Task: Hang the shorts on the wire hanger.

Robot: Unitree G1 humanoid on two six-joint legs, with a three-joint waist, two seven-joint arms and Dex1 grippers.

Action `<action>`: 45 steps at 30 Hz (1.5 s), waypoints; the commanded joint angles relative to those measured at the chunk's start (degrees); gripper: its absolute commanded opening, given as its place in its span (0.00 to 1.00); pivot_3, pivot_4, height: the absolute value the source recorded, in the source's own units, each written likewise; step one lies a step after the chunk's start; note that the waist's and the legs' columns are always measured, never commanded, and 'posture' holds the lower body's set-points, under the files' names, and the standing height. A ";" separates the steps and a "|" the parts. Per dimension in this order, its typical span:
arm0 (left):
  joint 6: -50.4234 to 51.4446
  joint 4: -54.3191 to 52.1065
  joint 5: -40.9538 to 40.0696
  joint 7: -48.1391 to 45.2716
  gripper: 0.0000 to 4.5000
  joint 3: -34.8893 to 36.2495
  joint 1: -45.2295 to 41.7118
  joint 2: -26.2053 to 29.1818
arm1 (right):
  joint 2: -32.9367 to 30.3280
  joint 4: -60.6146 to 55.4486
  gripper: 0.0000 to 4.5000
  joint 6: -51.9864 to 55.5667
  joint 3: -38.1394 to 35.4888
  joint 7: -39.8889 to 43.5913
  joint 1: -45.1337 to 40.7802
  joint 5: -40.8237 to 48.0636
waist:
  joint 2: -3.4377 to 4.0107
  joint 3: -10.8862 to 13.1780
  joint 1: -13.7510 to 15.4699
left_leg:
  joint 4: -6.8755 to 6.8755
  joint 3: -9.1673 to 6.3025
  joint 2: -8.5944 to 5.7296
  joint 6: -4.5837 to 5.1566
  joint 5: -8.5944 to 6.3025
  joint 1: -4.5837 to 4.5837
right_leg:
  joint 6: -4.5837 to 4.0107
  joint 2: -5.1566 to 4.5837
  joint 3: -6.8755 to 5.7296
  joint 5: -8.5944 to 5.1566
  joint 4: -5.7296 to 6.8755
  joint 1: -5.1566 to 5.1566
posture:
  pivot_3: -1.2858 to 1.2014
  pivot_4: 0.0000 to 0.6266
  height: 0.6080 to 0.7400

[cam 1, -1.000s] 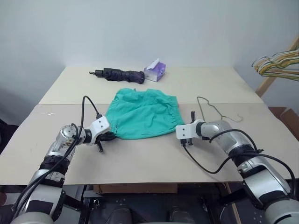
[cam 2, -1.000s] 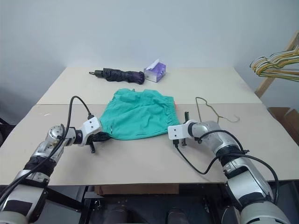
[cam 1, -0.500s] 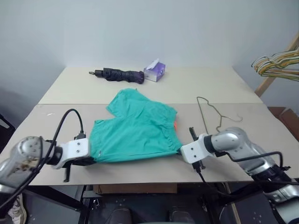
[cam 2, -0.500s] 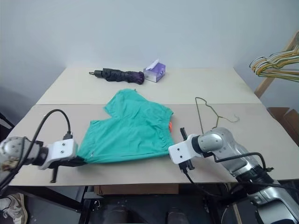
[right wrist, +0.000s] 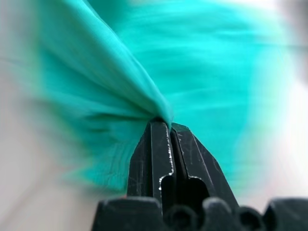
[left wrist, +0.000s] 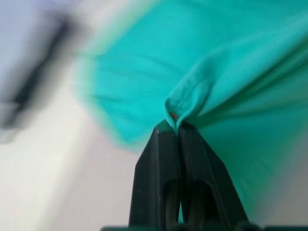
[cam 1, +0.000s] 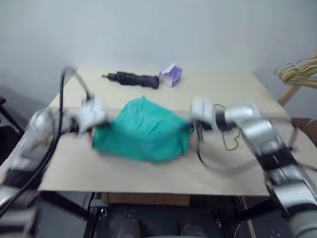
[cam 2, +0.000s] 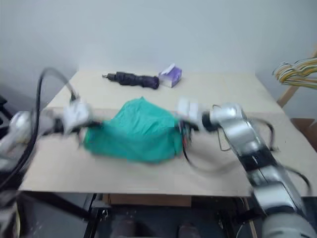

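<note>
The shorts (cam 1: 143, 130) hang stretched between both grippers above the table (cam 1: 148, 171). The left gripper (left wrist: 174, 126) and right gripper (right wrist: 163, 121) each pinch a fold of fabric at opposite edges. The wire hanger (cam 1: 229, 144) lies on the table beside the right arm.

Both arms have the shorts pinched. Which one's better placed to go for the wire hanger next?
Right, probably. The wire hanger lies on the table just beside the right gripper; the left gripper is on the far side of the shorts. Both are clamped on the fabric, so the right must let go first.
</note>
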 commanded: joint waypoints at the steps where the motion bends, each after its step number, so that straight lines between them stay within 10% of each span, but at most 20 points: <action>1: -8.82 12.60 0.19 24.49 0.00 10.62 -17.55 -6.21 | 0.46 17.42 0.00 -15.33 -6.57 -33.08 -12.78 -10.66 | -0.22 -0.13 0.75 | 0.02 0.03 -0.04 -0.09 -0.01 -0.47 | 0.01 -0.12 0.02 0.00 0.05 -0.54 | 0.57 0.00 1.00; 3: -13.43 13.15 -5.02 26.23 0.00 15.24 -21.84 -8.67 | 1.56 20.29 0.00 -19.10 -11.07 -38.08 -16.74 -8.20 | -0.28 -0.18 1.09 | -0.05 0.07 -0.08 -0.60 0.28 -1.64 | 0.06 -0.16 0.06 0.06 0.03 -1.61 | 0.57 0.00 1.00; 10: -11.81 -2.61 -13.06 12.77 0.00 17.62 -11.61 -1.98 | -2.99 6.47 0.00 -26.91 -9.90 -33.13 -8.05 -10.68 | -0.26 -0.33 -1.28 | -0.23 0.05 -0.20 -0.61 -0.09 -1.61 | 0.10 -0.33 -0.28 0.03 -0.09 -1.74 | 0.57 0.00 1.00; 18: -3.32 -19.45 -23.46 -12.26 0.00 17.24 18.36 12.59 | -11.73 -8.33 0.00 -37.94 1.66 -9.11 14.74 -12.65 | -0.20 -0.29 -3.36 | -0.05 0.05 -0.14 -0.27 -0.13 -1.62 | 0.17 -0.26 -0.18 -0.02 -0.34 -1.55 | 0.58 0.00 1.00; 24: -3.84 -26.46 -16.37 -21.24 0.00 11.46 41.73 23.62 | -15.56 -12.64 0.00 -43.45 9.04 2.33 27.05 -15.25 | -0.19 -0.22 -3.34 | -0.02 0.21 -0.07 0.00 -0.18 -0.22 | 0.09 -0.25 -0.03 -0.08 0.08 -0.50 | 0.58 0.00 1.00; 38: -1.66 -34.65 -14.04 -27.41 0.00 8.03 51.98 28.58 | -20.53 -19.79 0.00 -41.16 6.82 13.95 33.01 -11.97 | -0.20 -0.23 -2.57 | -0.04 0.24 -0.04 0.06 -0.23 0.22 | 0.02 -0.20 0.02 -0.15 0.01 -0.04 | 0.57 0.00 1.00; 45: -2.09 -33.62 -16.12 -27.10 0.29 8.75 48.97 26.32 | -22.73 -25.82 0.45 -38.18 3.46 18.21 36.24 -6.01 | -0.20 -0.23 -2.57 | -0.04 0.24 -0.04 0.06 -0.23 0.36 | 0.03 -0.20 0.01 -0.17 0.01 0.10 | 0.57 0.00 1.00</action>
